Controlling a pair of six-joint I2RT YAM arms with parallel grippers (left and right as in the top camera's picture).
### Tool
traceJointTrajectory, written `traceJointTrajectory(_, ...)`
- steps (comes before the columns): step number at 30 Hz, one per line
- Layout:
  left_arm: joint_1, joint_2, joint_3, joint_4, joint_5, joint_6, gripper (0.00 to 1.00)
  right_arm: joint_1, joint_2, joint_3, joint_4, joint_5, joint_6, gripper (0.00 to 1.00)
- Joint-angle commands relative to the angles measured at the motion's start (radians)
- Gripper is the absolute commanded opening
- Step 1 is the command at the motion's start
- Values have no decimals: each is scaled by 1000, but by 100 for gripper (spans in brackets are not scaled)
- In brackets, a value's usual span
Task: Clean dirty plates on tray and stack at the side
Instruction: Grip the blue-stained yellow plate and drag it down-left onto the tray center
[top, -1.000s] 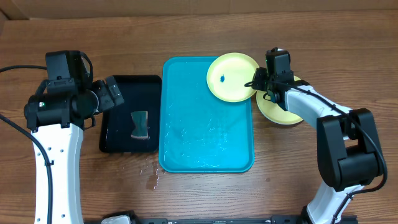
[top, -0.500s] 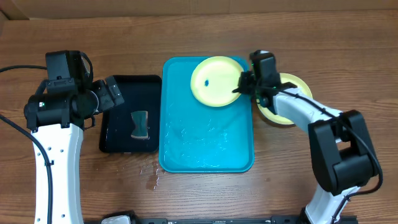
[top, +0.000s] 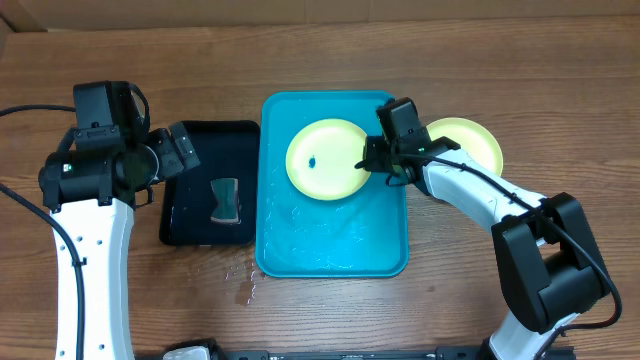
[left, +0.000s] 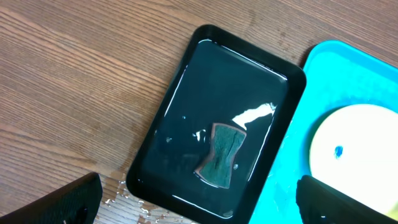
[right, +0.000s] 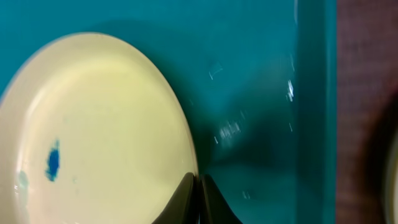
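On the turquoise tray (top: 330, 245), over its far half, your right gripper (top: 373, 164) is pinched tight on the right rim of a pale yellow-green plate (top: 322, 160); in the wrist view its two dark fingertips (right: 180, 205) all but meet, with only the thin rim between them. That plate sits inside the tray's raised edge (whether it rests flat or is lifted a little, you cannot tell from above); it carries one small blue speck (top: 313, 161) near its middle.

A second plate (top: 468, 143), the same pale colour, lies on the wooden table (top: 440, 300) just beside the tray's right rim, partly hidden by your right arm.

Your left gripper (top: 188, 152) hovers above the far left part of the black tray (top: 190, 225); its fingers (left: 71, 202) are spread wide at the lower corners of the wrist view, holding nothing and touching nothing. A dark green sponge (top: 226, 199), narrow at the waist, lies on the black tray's glossy wet floor; that tray sits just beside the turquoise one's left rim. A wet patch (top: 245, 285) shines on the table near the turquoise tray's near left corner.
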Motion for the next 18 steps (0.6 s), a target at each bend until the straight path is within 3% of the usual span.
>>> traceJointTrajectory(1, 0, 6, 12, 3, 5, -10, 100, 3, -31, 26, -48, -29, 89, 4)
traceJointTrajectory(6, 0, 6, 12, 3, 5, -10, 100, 9, -31, 26, -103, -150, 113, 4)
traceJointTrajectory(18, 0, 6, 12, 3, 5, -9, 100, 53, -31, 26, -180, -152, 166, 5)
